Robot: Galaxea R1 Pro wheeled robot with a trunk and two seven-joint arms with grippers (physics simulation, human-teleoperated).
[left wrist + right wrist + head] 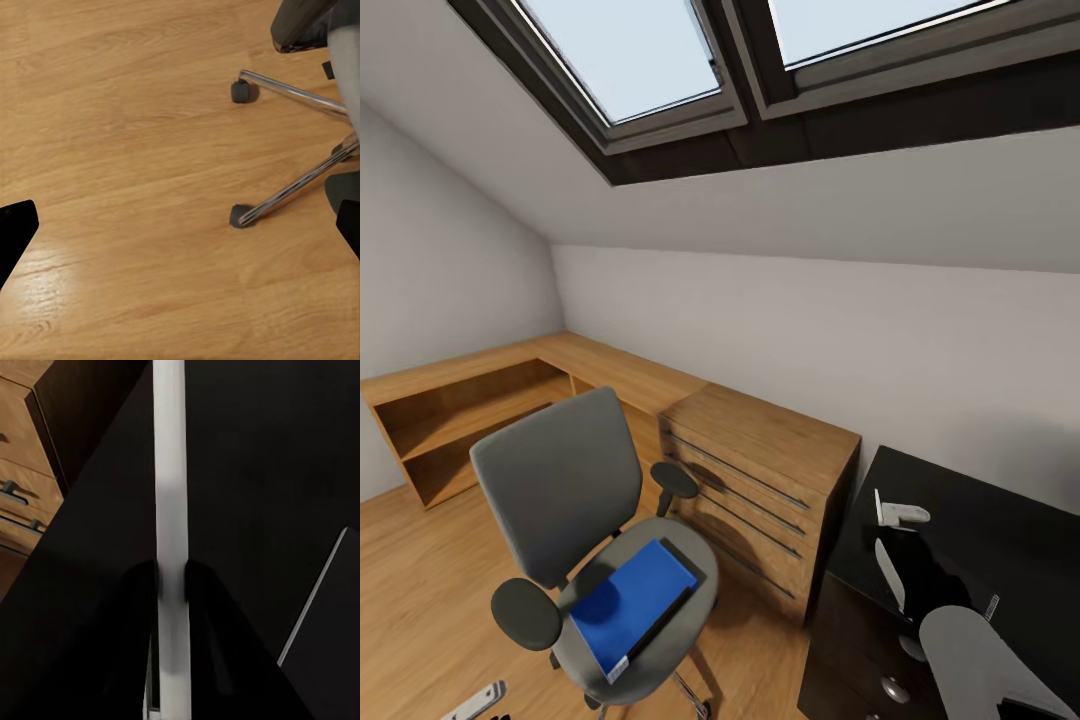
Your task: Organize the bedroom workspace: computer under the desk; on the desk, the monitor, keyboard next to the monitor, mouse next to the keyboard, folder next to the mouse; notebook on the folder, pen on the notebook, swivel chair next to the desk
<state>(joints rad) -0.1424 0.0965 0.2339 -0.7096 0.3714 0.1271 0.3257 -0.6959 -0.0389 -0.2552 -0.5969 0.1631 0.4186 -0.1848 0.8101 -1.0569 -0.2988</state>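
The grey swivel chair (575,490) stands on the wood floor with the blue folder (632,602) lying flat on its seat. At the right is the black desk (1000,530). My right gripper (171,574) is over the desk, shut on a thin white slab (169,472) seen edge-on, apparently the keyboard (888,575). The slab's white end shows just beyond the fingers. My left gripper (180,229) is open above the floor beside the chair's chrome legs (300,187), nothing between its fingers.
A wooden chest of drawers (760,490) sits between chair and desk. A low wooden L-shaped shelf (480,400) runs along the left and back walls. The ceiling slopes low with skylights (640,60). Chair casters (241,216) lie close to my left gripper.
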